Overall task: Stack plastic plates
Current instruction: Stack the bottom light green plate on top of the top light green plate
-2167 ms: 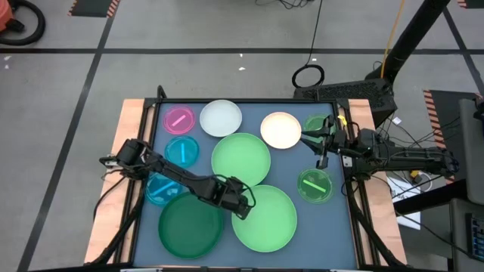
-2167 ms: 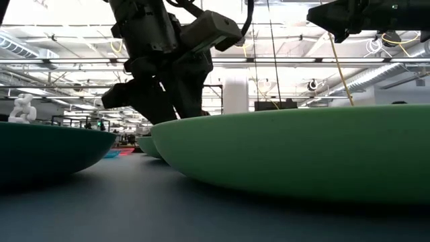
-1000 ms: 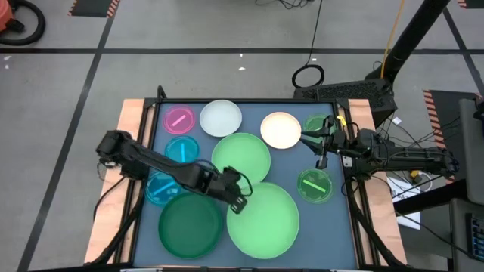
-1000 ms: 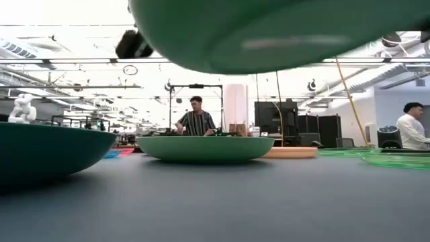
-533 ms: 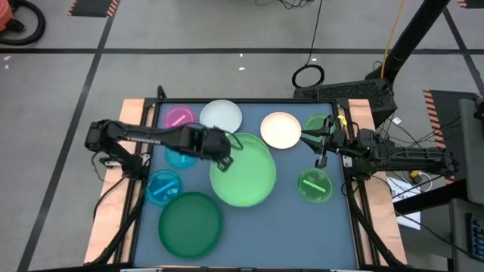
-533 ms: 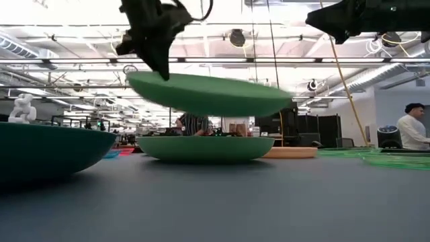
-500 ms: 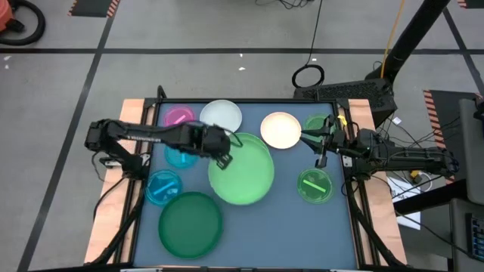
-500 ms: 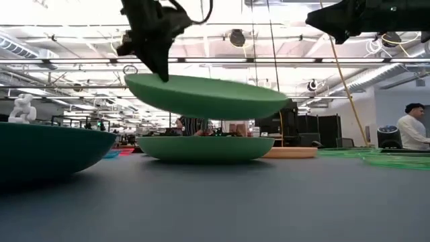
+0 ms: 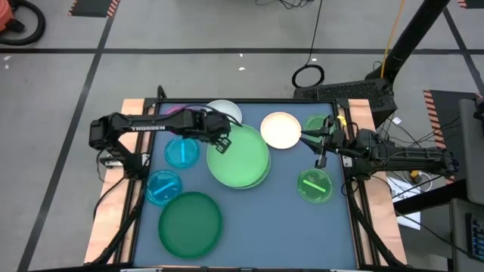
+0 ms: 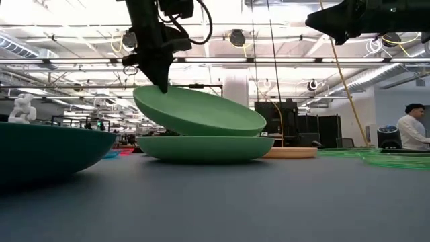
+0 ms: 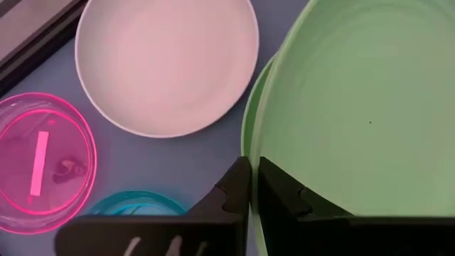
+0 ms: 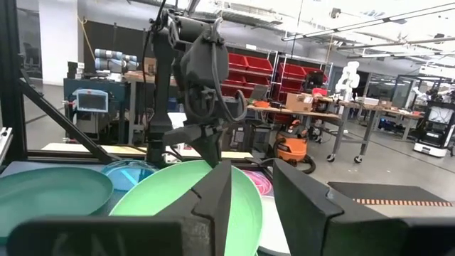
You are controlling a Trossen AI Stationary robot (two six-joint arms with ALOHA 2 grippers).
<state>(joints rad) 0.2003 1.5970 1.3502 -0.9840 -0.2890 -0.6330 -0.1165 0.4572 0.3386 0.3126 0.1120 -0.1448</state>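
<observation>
The left gripper (image 10: 161, 86) has its fingers pinched on the light green plate (image 10: 201, 112), tilted onto another green plate (image 10: 205, 148). Next, I think: let go. The right gripper (image 9: 321, 150) waits beside the cream plate (image 9: 280, 129), fingers apart.

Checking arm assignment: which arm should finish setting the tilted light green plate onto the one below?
Left. The left pincer is shut on the rim of the tilted large light green plastic plate, low edge already on the matching light green plate beneath. The right pincer hangs open near the table's right edge.
</observation>
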